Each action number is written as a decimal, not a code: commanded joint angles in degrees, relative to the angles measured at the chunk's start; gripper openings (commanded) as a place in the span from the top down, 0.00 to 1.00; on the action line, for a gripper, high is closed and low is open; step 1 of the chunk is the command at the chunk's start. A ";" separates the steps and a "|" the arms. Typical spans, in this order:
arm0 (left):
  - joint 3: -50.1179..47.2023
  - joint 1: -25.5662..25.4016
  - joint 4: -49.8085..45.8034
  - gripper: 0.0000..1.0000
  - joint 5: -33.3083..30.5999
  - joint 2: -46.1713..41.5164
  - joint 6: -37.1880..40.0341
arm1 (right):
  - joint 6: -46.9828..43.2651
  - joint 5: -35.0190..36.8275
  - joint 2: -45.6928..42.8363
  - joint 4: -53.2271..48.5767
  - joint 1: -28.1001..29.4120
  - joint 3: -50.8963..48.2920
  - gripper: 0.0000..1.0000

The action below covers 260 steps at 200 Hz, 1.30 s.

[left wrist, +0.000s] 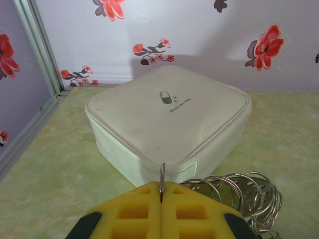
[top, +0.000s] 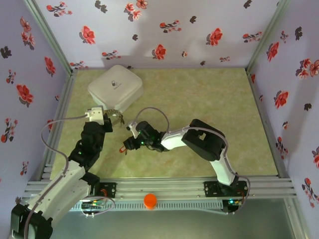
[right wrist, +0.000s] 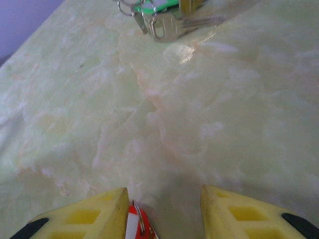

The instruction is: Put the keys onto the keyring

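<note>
My left gripper [left wrist: 161, 193] is shut on the thin grey keyring [left wrist: 162, 175], which stands edge-on between the yellow pads just in front of the white box [left wrist: 169, 112]. Several keys on small split rings [left wrist: 244, 191] hang from it on the right. From above, the left gripper [top: 110, 119] sits at the box's near corner. My right gripper [right wrist: 163, 191] is open, low over the table. A key with a red tag [right wrist: 135, 225] lies on the table against its left finger, and from above that red key [top: 122, 148] lies just left of the right gripper [top: 129, 143]. More keys, one green-tagged [right wrist: 162, 17], lie ahead.
The white rounded box [top: 115, 88] stands at the back left of the green marbled table [top: 209, 94]. An orange bottle cap [top: 150, 200] sits on the front rail between the arm bases. Flowered walls close in the left, back and right sides.
</note>
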 commanded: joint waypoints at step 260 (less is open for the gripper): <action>0.13 0.55 3.29 1.00 5.81 -2.63 1.90 | -6.88 -9.50 -8.03 -3.34 -0.63 -3.88 1.00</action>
